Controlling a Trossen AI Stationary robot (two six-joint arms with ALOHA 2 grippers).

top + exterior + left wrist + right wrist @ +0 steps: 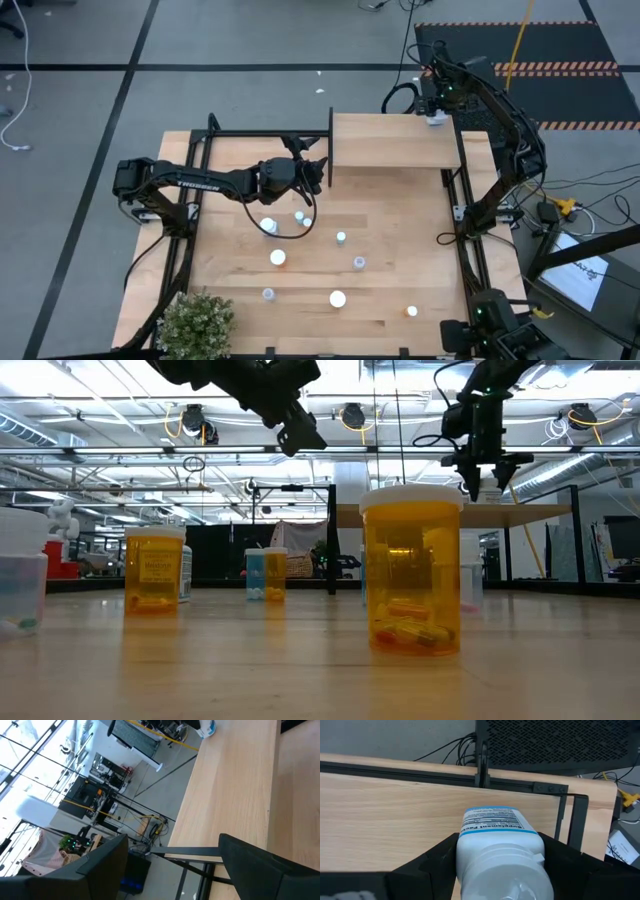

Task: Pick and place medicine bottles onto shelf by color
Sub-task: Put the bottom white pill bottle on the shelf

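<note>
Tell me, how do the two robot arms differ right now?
The left arm reaches across the table, its jaws beside the shelf's left edge; the right arm arches over the shelf's far right corner. The left arm's jaws stand open and empty; the right arm's jaws are closed on a white bottle with a blue-banded label. Both are dark, jointed arms with two-fingered jaws.

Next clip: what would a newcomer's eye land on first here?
Probably the right pincer at the far right corner of the shelf, closed around a pale blue-banded white bottle. Next, the big orange bottle standing close to the low camera, pills visible inside. The left pincer hangs open and empty by the shelf's left edge.
</note>
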